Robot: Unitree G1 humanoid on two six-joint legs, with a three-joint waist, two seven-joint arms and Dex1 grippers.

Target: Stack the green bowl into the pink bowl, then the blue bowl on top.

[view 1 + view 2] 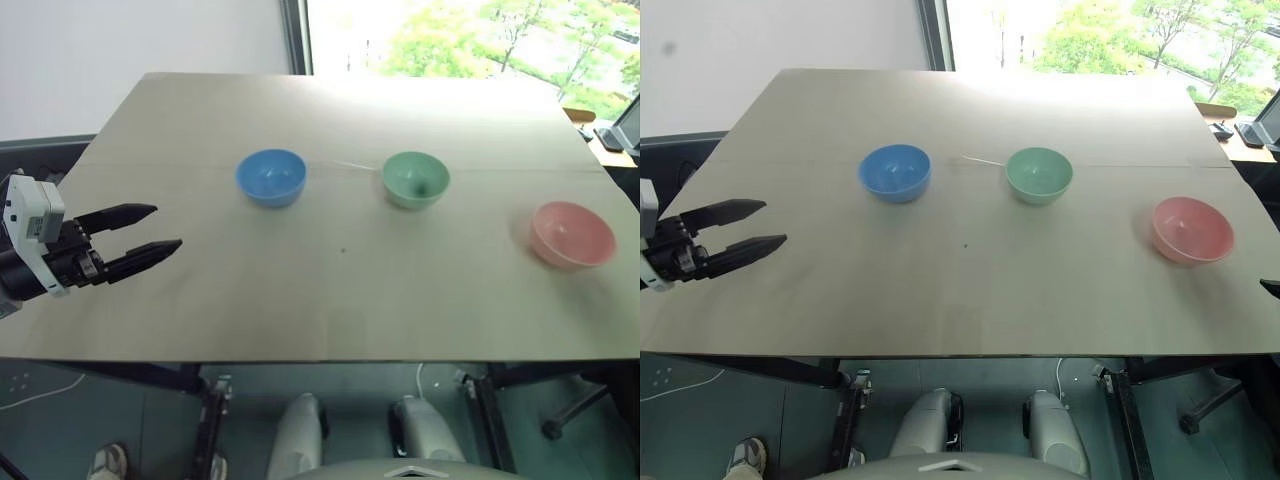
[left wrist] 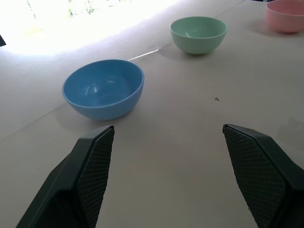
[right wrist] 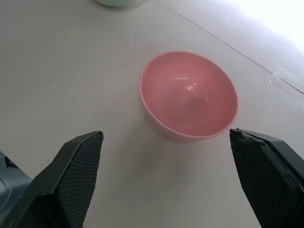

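Since all three bowls sit apart and empty on the bench (image 1: 200,300) — green bowl (image 1: 415,179) between the blue bowl (image 1: 270,177) and pink bowl (image 1: 571,234) — I'd go for the green one's rim first, probably with the left gripper (image 1: 160,228), fingers spread wide like the right gripper's (image 3: 166,135) near the pink.

Blue bowl (image 1: 270,177), green bowl (image 1: 415,179), pink bowl (image 1: 571,234): upright, empty, apart in row on table.
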